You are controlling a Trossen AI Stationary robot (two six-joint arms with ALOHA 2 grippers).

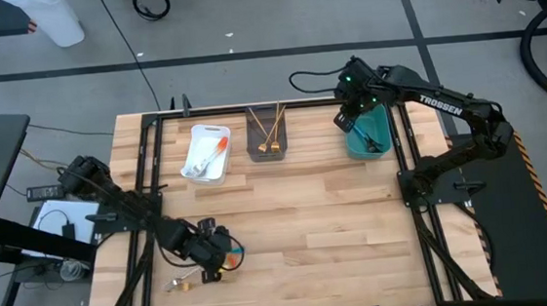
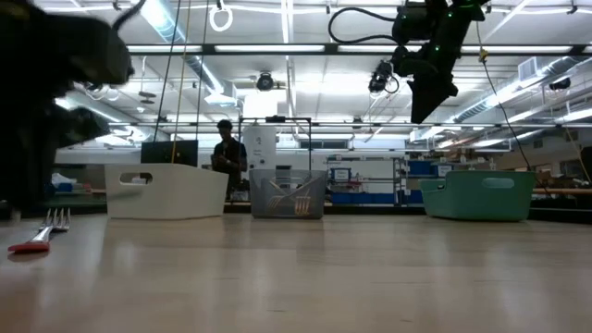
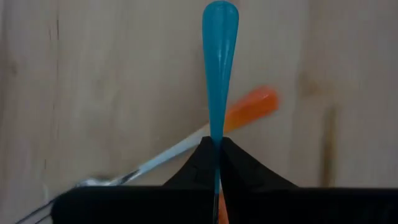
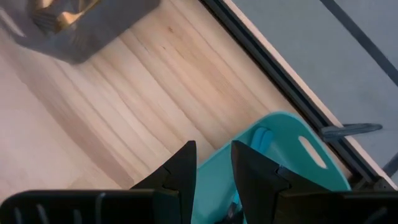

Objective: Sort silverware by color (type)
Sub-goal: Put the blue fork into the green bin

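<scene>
Left gripper [image 3: 217, 163] pinches a slim blue-handled utensil [image 3: 219, 62] over the wooden table's [image 1: 338, 226] near-left corner.
An orange-handled fork [image 3: 249, 107] lies beneath it; right gripper [image 4: 213, 163], jaws parted and empty, hangs above the teal plastic bin [image 1: 367, 142].

The right arm [image 1: 446, 105] bears white "TROSSEN" lettering.
</scene>
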